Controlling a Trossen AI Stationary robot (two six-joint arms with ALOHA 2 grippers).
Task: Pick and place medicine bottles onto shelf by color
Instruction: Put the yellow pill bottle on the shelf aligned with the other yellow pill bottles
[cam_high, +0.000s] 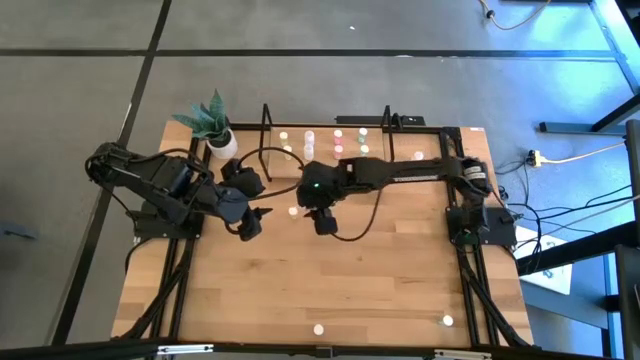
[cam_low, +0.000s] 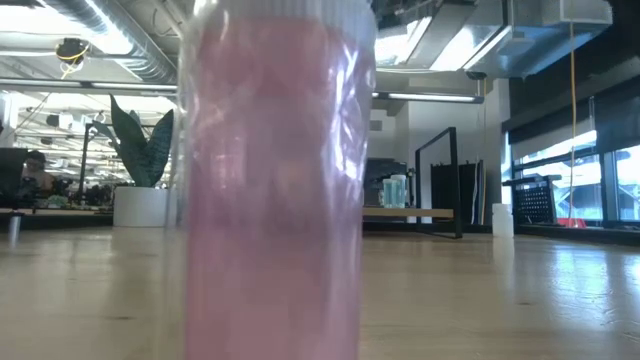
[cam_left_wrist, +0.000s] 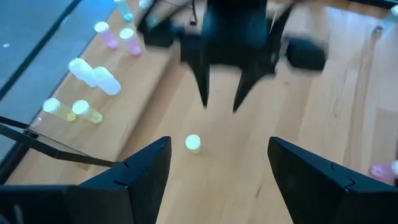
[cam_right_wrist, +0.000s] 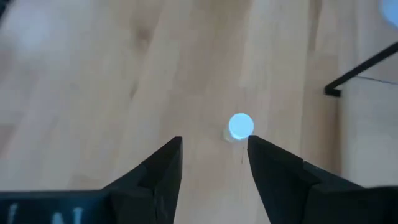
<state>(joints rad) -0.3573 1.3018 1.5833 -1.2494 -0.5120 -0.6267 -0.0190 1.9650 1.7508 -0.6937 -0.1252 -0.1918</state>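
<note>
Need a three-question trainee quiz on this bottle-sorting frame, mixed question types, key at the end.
1. True or false: the right gripper is shut on a bottle.
2. A loose bottle stands on the table between the two grippers. Which gripper's open fingers point at it in its own wrist view: A left, B right, C both?
3. Fill in: the plant pot stands beside the ____ end of the shelf, seen from above.

Key:
1. False; its fingers are open, the bottle ahead of them.
2. C; the left gripper also faces it.
3. Left.
</note>
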